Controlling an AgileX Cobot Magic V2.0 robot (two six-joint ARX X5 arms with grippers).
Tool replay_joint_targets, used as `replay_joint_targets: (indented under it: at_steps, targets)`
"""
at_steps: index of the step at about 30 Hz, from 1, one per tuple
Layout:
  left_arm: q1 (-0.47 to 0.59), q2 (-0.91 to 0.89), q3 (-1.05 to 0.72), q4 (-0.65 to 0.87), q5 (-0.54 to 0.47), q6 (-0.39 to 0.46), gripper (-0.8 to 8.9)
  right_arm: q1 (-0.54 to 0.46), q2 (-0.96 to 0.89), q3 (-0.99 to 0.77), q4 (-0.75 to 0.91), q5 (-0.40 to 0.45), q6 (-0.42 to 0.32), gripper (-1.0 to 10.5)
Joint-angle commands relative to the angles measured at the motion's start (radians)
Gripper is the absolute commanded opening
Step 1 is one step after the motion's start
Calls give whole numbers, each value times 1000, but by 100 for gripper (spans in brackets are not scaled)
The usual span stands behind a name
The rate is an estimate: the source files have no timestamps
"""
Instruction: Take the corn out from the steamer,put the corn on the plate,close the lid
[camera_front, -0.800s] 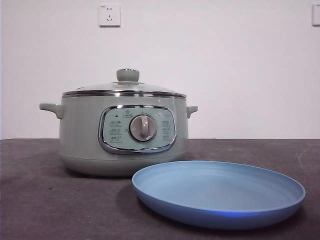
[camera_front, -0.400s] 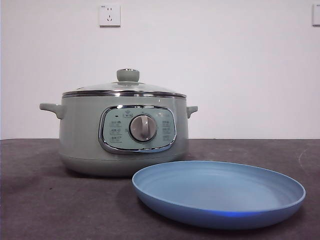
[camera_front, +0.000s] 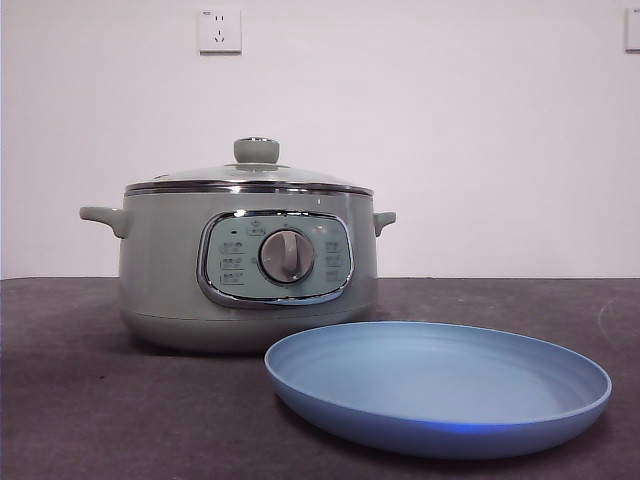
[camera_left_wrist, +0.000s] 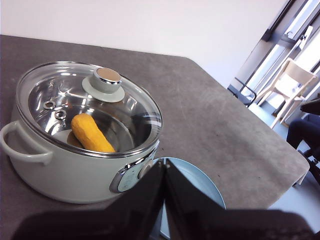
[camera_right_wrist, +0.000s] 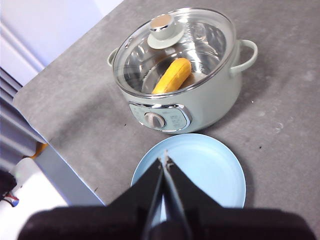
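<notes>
The steamer (camera_front: 245, 265) stands on the dark grey tabletop (camera_front: 80, 400) with the lid (camera_front: 250, 178) seated squarely on its chrome rim, the pale green knob (camera_front: 256, 150) upright at the centre. Through the glass, the corn (camera_left_wrist: 91, 133) lies on its side on the bottom of the steel bowl, well below the rim; it is hidden in the front view. The plate (camera_front: 440, 390) rests bare on the tabletop just in front of the steamer and to one side of the dial (camera_front: 286, 256), its near edge apart from the pot wall. The left pincer (camera_left_wrist: 164, 165) and the right pincer (camera_right_wrist: 164, 161) both hang high above the scene, each with its jaws pressed together and grasping nothing; neither appears in the front view. No step of the task is yet done, so the step in hand is judged to be removing the lid. To do it well, one pincer should release its jaws, descend straight over the knob, close on its narrow neck below the wider cap, and lift vertically so that the rim clears the pot without dragging it. The lid is best held or set aside away from the plate, leaving a free path for the other pincer to reach the corn across its short axis.
</notes>
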Motion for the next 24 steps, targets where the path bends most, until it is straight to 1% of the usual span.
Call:
replay_joint_targets:
  at_steps: [1,2,3,4,5,6,7,8,9,10,20,24]
  targets:
    - [2,13,13,-1,9,30,-2,11,8,1,-3,0,-23,10]
    - [2,18,16,-2,8,30,3,11,11,1,-3,0,-21,12]
    - [2,20,17,-1,8,29,28,11,11,1,-3,1,-20,40]
    - [1,23,17,-2,8,29,94,11,11,1,-3,2,-20,101]
    - [2,23,17,-4,8,29,216,11,11,1,-3,2,-20,196]
    - [2,23,17,-5,8,29,368,11,11,1,-3,2,-20,306]
    - [2,23,17,-5,8,28,497,11,11,1,-3,3,-19,406]
    - [2,23,17,-5,8,29,585,11,11,1,-3,3,-14,517]
    - [2,23,17,-5,8,30,599,11,11,1,-3,3,-11,593]
    - [2,23,17,-4,8,30,598,11,11,1,-3,3,-11,616]
    - [1,44,17,14,7,30,598,11,11,1,-3,3,-12,617]
    - [-3,106,23,108,5,29,598,11,11,1,-3,3,-11,617]
